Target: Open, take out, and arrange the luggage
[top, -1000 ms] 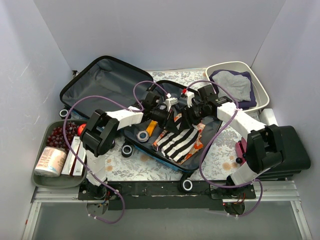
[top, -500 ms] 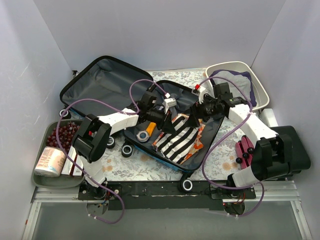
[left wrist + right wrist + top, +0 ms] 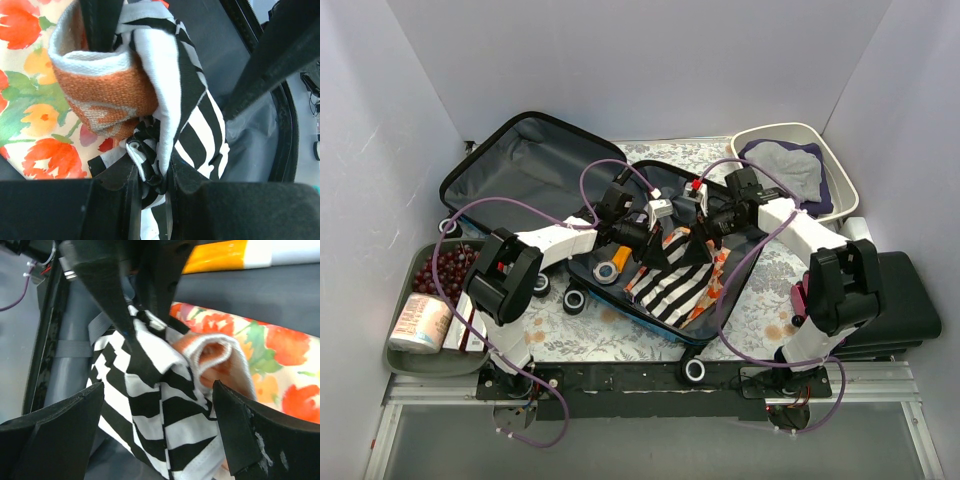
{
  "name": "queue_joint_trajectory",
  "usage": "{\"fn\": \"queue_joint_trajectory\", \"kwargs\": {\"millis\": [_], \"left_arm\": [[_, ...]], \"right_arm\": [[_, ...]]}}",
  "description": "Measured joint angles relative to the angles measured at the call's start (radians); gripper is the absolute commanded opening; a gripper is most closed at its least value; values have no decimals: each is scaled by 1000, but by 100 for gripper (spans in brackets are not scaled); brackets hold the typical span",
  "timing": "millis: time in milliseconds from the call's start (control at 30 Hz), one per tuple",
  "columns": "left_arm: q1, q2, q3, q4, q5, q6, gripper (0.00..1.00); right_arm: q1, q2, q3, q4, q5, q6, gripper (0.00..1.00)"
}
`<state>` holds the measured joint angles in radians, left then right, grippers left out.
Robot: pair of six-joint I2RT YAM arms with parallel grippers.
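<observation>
Luggage (image 3: pixel 535 160): one, lying open at the table's centre, grey-lined lid flat to the far left.
- Base half held one black-and-white striped garment (image 3: pixel 675 285), one floral cloth (image 3: pixel 717 283), one orange knitted piece (image 3: pixel 100 85) and one ring-shaped roll (image 3: pixel 607 272).
- Left gripper (image 3: pixel 150 185): clenched on a fold of the striped garment.
- Right gripper (image 3: pixel 157 390): released, jaws wide apart just over the same garment.

White tub (image 3: pixel 840 165): one, far right, held grey and purple clothing (image 3: pixel 790 165).

Grey tray (image 3: pixel 405 360): one, near left, held red beads (image 3: pixel 445 270), one labelled roll (image 3: pixel 420 322) and boxes (image 3: pixel 472 310).

Flat black case (image 3: pixel 910 300): one, near right.
</observation>
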<state>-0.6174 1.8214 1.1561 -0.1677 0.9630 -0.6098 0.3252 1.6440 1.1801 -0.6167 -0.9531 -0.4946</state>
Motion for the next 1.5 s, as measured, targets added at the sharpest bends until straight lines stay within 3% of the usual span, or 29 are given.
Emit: {"fn": "queue_joint_trajectory", "kwargs": {"millis": [433, 500, 533, 567, 633, 667, 767, 800, 900, 1033, 1233, 1500], "left_arm": [[0, 0, 2, -12, 2, -4, 0], [0, 0, 3, -12, 2, -8, 13], [0, 0, 3, -12, 2, -9, 26], [0, 0, 3, -13, 0, -14, 50], [2, 0, 3, -15, -6, -24, 62], [5, 0, 4, -21, -9, -35, 72], [13, -1, 3, -35, -21, -53, 87], [14, -4, 1, -38, -32, -59, 98], [14, -41, -20, -42, -80, -79, 98], [9, -158, -70, -33, -145, -90, 98], [2, -353, -119, -1, -245, -123, 98], [2, -480, -192, 12, -312, -154, 98]], "right_arm": [[73, 0, 4, -140, 9, -165, 75], [79, 0, 4, -126, 17, -152, 67], [82, 0, 4, -114, 21, -142, 58], [85, 0, 4, -104, 28, -129, 48], [90, 0, 4, -90, 39, -119, 31], [94, 0, 4, -78, 59, -102, 29], [107, -3, 4, -48, 130, -62, 17], [111, -7, 3, -39, 160, -47, 16], [128, -27, 3, -26, 250, -12, 17], [162, -57, 0, -7, 391, 37, 1], [240, -105, -33, 34, 625, 90, 1], [348, -188, -88, 106, 985, 147, 1]]}}
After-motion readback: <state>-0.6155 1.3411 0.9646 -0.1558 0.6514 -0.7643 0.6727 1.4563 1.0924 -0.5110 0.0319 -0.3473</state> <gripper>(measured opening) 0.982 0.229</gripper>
